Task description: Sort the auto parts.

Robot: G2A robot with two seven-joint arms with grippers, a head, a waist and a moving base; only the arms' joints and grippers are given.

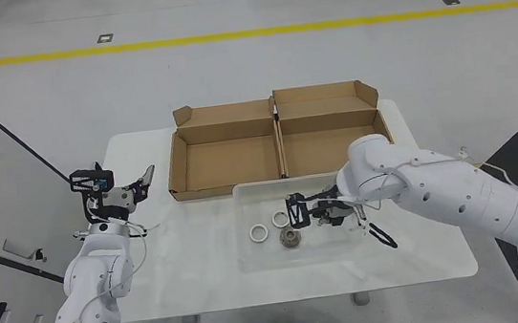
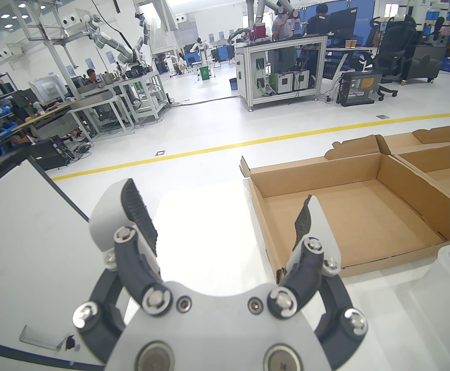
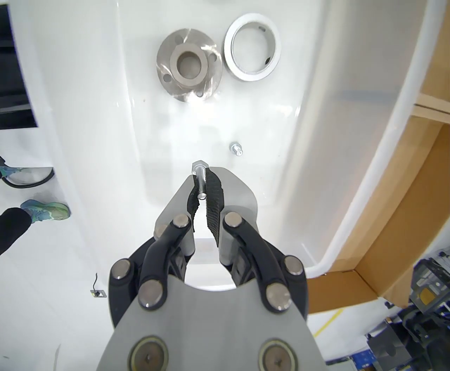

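- right gripper (image 3: 204, 186) is clamped on a small silver hex-head bolt (image 3: 200, 175), held over the white plastic tray (image 3: 267, 133); left gripper (image 2: 218, 196) hangs wide open by the edge of the white table (image 1: 195, 275).
- i'd lift straight up (the grip sits near the pad tips, so no jerks), then carry it to a brown cardboard box (image 1: 329, 144).
- right wrist view gives me the pinch and a tiny loose bolt (image 3: 236, 148); top view gives both boxes' layout.
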